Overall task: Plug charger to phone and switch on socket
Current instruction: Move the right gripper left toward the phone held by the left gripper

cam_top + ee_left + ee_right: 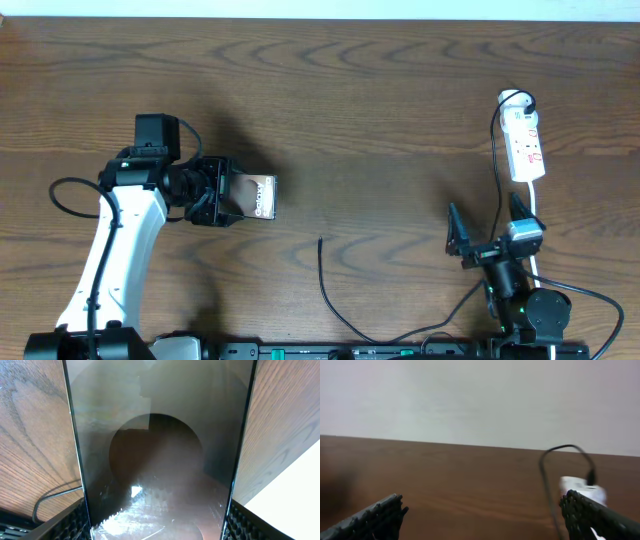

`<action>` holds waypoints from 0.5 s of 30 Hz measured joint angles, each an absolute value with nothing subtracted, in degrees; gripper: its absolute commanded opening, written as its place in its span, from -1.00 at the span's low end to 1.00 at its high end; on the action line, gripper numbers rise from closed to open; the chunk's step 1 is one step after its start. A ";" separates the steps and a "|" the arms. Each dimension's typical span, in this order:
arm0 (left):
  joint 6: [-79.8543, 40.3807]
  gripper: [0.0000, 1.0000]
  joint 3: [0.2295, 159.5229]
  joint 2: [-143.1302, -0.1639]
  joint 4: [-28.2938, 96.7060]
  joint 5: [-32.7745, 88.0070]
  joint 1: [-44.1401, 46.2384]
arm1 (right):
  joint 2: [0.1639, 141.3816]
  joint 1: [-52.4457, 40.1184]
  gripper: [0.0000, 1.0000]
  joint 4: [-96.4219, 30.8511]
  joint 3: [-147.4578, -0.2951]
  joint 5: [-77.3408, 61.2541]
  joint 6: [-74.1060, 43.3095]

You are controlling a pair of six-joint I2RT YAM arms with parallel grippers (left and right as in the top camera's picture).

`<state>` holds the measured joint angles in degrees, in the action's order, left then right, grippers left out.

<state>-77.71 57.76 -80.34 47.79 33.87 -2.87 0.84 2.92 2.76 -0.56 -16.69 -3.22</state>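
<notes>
The phone (256, 196), a glossy grey slab with white lettering, is held at the table's left by my left gripper (222, 193), which is shut on it. In the left wrist view the phone (160, 450) fills the space between the two finger pads. The charger cable (328, 292) lies at centre bottom, its plug tip (320, 240) free on the wood, apart from the phone. The white socket strip (524, 145) lies at the far right with a black plug at its top end. My right gripper (487, 229) is open and empty just below the strip. The strip shows blurred in the right wrist view (582, 487).
A thin black cable (496, 165) runs down beside the socket toward my right arm; it shows in the right wrist view (545, 480). A white cord (534, 205) leaves the strip's lower end. Brown wooden table (380, 120) all round; a pale wall beyond its far edge.
</notes>
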 measured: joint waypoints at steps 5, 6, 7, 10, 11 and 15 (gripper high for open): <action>-77.71 -0.85 57.76 -80.34 47.70 33.69 -2.87 | 6.42 2.94 0.99 0.51 -5.67 -21.10 -4.29; -77.71 -0.85 57.76 -80.34 47.70 33.67 -2.87 | 8.38 2.92 0.98 -0.10 -7.38 -21.76 -4.38; -77.71 -0.85 57.76 -80.34 47.68 33.67 -2.87 | 12.16 2.94 0.99 -0.56 -10.46 -22.94 -4.56; -77.71 -0.85 57.76 -80.34 47.66 33.67 -2.87 | 22.41 2.94 0.99 -0.99 -18.09 -27.49 -5.52; -77.71 -0.85 57.76 -80.34 47.64 33.61 -2.87 | 26.65 2.98 0.99 -0.80 -21.02 -29.52 -5.93; -77.71 -0.85 57.78 -80.27 47.70 33.45 -2.87 | 45.15 3.18 0.98 -0.56 -32.84 -42.83 -8.14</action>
<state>-77.71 57.78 -80.27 47.70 33.45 -2.87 45.15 3.18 -0.56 -32.84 -42.83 -8.14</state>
